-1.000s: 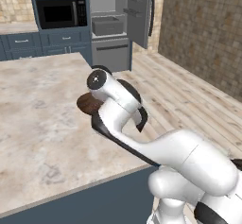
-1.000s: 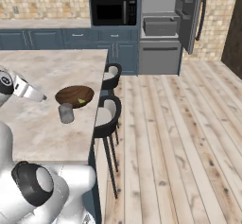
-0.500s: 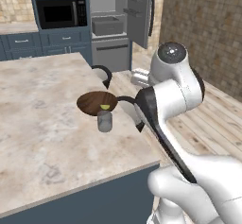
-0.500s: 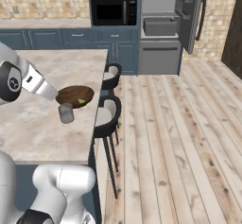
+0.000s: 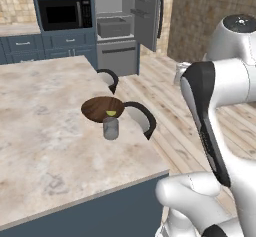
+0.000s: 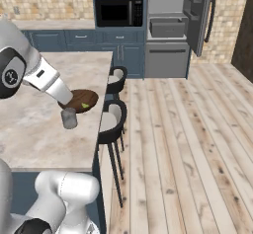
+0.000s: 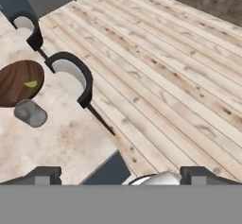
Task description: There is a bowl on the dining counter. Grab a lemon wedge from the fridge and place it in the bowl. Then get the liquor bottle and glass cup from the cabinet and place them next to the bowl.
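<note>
Left base view: the arm has swung clear of the table point(image 5: 45, 146) within the last second, so the bowl point(image 5: 103, 108) shows whole, with the lemon wedge point(image 5: 111, 113) inside and the glass cup point(image 5: 110, 128) touching its near rim.

Right base view: cup point(image 6: 68, 119) just beside the bowl point(image 6: 79, 100); the fridge point(image 6: 178, 28) beyond stands open.

Hand view: the hand point(image 7: 120, 176) hangs past the table edge, away from the bowl, fingers wide apart and empty (two placements look done). I see no liquor bottle by the bowl, so it seems to be what's left.

arm point(image 5: 220, 111) raised, pincer point(image 7: 120, 173) wide apart, empty
</note>
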Tool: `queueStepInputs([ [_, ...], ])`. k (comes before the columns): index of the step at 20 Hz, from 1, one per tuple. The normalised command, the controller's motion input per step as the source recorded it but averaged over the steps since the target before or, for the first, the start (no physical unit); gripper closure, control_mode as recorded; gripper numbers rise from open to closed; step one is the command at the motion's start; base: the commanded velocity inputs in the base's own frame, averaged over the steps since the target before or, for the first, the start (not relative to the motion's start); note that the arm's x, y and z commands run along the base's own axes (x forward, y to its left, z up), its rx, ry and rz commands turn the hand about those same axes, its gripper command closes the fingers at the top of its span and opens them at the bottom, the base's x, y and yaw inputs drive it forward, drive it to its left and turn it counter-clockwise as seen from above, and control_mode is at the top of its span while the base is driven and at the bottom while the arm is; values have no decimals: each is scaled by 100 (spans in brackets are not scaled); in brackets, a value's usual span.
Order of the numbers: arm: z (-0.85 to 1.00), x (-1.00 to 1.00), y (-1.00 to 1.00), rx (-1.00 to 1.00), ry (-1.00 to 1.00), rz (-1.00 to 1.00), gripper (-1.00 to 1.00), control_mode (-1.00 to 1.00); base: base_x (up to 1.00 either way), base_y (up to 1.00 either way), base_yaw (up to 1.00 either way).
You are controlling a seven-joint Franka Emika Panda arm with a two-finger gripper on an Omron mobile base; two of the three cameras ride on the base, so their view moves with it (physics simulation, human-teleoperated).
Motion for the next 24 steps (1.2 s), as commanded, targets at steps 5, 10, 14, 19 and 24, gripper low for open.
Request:
queueStepInputs([
  [5,0,-34,-46,0,13,1,-100,-100,0,0,0],
  [10,0,-31,-6,-1,0,0,-100,-100,0,0,0],
  [14,0,-49,0,-4,0,0,-100,-100,0,0,0],
  [19,0,0,0,0,0,0,-100,100,-96,0,0],
  [24,0,0,0,0,0,0,-100,100,-100,0,5],
])
